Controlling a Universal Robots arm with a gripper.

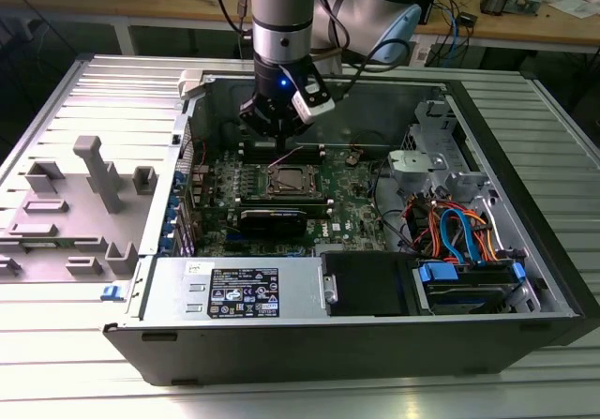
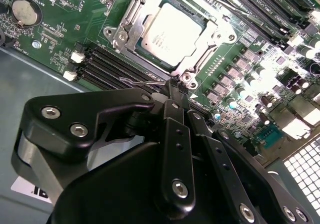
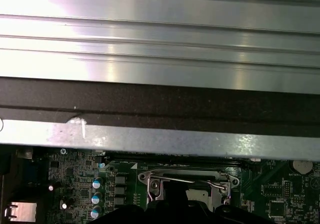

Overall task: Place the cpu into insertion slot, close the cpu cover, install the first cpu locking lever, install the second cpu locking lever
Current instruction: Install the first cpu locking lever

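The cpu (image 2: 172, 31), a silvery square chip, lies in the insertion slot (image 1: 286, 183) of the green motherboard (image 2: 75, 28). Around it the cpu cover (image 2: 129, 18) lies flat, its window framing the chip. A thin wire locking lever (image 2: 137, 83) stands lifted off the board, and its end sticks out past my fingertips. My gripper (image 2: 173, 87) hangs just beside the socket's edge with its black fingers (image 2: 176, 134) drawn together next to that lever. In the exterior view the gripper (image 1: 279, 136) is low inside the case, right behind the socket. Another lever wire (image 3: 195, 180) lies across the socket.
Long black memory slots (image 2: 112, 66) run beside the socket, and a coin battery (image 2: 25, 12) sits further off. The case wall (image 3: 160, 58) rises close behind. A power supply (image 1: 244, 288) and coloured cables (image 1: 459, 227) fill the case's front and right. A grey parts tray (image 1: 75, 203) lies outside.
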